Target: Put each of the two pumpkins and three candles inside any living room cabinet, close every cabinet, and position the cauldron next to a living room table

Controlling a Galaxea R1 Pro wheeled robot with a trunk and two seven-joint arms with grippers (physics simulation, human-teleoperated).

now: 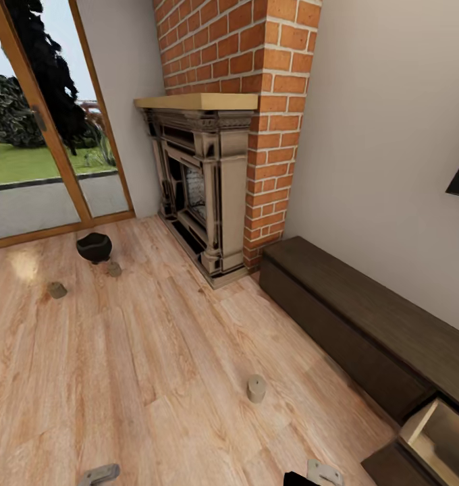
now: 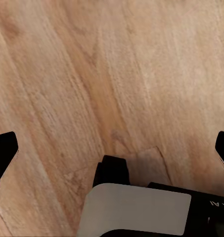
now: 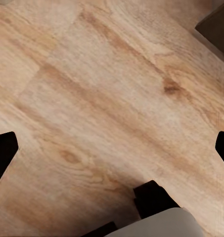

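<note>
The black cauldron [image 1: 94,246] sits on the wood floor near the glass door. Two stubby candles [image 1: 114,269] [image 1: 57,290] lie close by it on the floor. A third, taller candle [image 1: 256,388] stands upright mid-floor, nearer to me. The long dark cabinet [image 1: 364,324] runs along the right wall, and one drawer [image 1: 445,432] at its near end is pulled out, showing a pale lining. My left gripper [image 2: 113,148] and right gripper [image 3: 112,148] both hang open over bare floor, holding nothing. The pumpkins and the table are out of view.
A brick fireplace [image 1: 209,182] with a wooden mantel stands at the back, just left of the cabinet's far end. A glass door [image 1: 40,135] fills the back left. Parts of my arms [image 1: 100,474] [image 1: 322,472] show at the bottom edge.
</note>
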